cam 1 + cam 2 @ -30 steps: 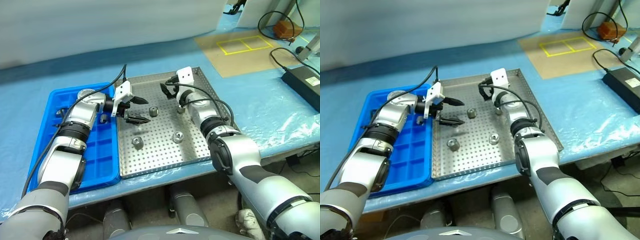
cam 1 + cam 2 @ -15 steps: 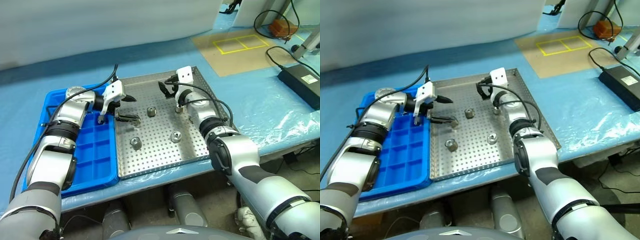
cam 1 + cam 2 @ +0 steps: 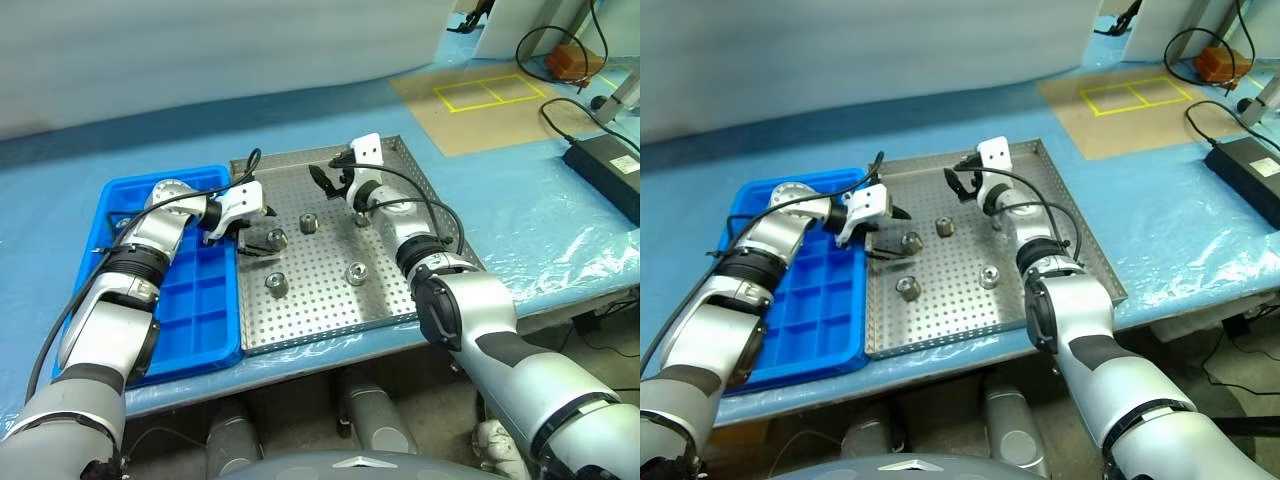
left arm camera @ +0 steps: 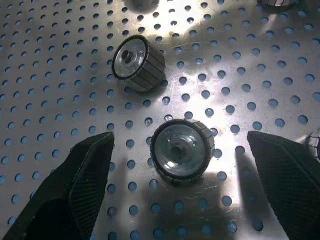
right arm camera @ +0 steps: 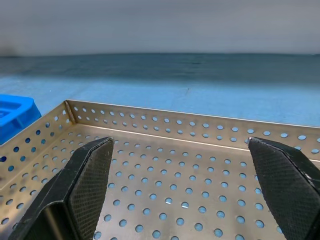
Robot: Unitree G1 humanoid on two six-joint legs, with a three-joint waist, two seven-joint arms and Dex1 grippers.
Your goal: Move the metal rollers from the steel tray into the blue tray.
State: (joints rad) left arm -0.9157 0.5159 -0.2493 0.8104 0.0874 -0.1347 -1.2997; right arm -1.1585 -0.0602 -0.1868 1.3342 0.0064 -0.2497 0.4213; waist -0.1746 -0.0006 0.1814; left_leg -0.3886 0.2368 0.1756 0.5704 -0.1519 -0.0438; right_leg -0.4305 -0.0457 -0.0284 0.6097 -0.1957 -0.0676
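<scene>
Jaws spread, the left gripper [image 4: 177,165] straddles a metal roller [image 3: 276,238] at nine o'clock on the steel tray [image 3: 390,300]; the right gripper [image 3: 330,180], jaws also spread, hovers at twelve, away from the blue tray [image 3: 200,320].

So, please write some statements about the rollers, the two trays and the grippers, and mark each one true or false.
1. The left gripper stands open around a roller on the steel tray. True.
2. The right gripper is shut on a roller. False: it is open and holds nothing.
3. Five metal rollers lie on the steel tray. True.
4. The blue tray is on the robot's right of the steel tray. False: it is on the left.
</scene>
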